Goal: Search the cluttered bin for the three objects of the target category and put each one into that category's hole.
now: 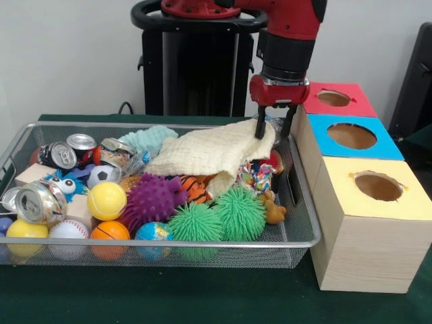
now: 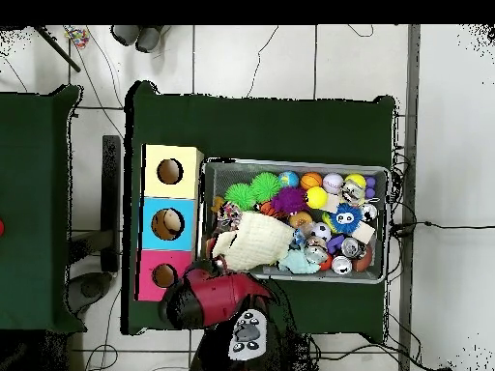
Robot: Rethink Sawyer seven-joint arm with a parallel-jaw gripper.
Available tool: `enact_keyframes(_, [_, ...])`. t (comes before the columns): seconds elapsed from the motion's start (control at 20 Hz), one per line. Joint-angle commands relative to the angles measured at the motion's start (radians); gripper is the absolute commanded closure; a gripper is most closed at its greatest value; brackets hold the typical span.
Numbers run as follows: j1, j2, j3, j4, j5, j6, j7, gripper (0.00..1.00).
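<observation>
A wire mesh bin (image 1: 169, 244) holds mixed clutter. A cream waffle cloth (image 1: 209, 152) lies over its far right part, and it shows in the overhead view as the cloth (image 2: 253, 240) by the bin's left end. My gripper (image 1: 274, 128) hangs over the cloth's right corner, open, one fingertip (image 1: 260, 129) touching the fabric. Beside the bin stand three boxes with round holes: red (image 1: 358, 108), blue (image 1: 388, 148) and yellow (image 1: 405, 202). From above, the red arm (image 2: 208, 285) hides the gripper.
In the bin are soda cans (image 1: 57, 155) (image 1: 42, 202), a yellow ball (image 1: 106, 200), a purple spiky ball (image 1: 154, 199), two green spiky balls (image 1: 196, 223) (image 1: 241, 212), small sport balls along the front, a teal cloth (image 1: 150, 138) and a rope toy (image 1: 256, 177).
</observation>
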Motion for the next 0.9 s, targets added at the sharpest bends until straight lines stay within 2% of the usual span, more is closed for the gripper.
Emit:
enact_keyframes(0.05, [-0.027, -0.005, 0.188, -0.189, 0.095, 0.209, 0.091, 0.00])
enact_keyframes(0.35, [-0.018, 0.080, 0.170, -0.402, 0.131, 0.347, 0.091, 0.00])
enact_keyframes(0.55, [-0.040, 0.130, 0.197, -0.521, 0.149, 0.428, 0.078, 0.00])
enact_keyframes(0.7, [-0.082, 0.146, 0.253, -0.564, 0.161, 0.472, 0.036, 0.00])
enact_keyframes(0.9, [-0.128, 0.145, 0.312, -0.577, 0.172, 0.526, -0.002, 0.00])
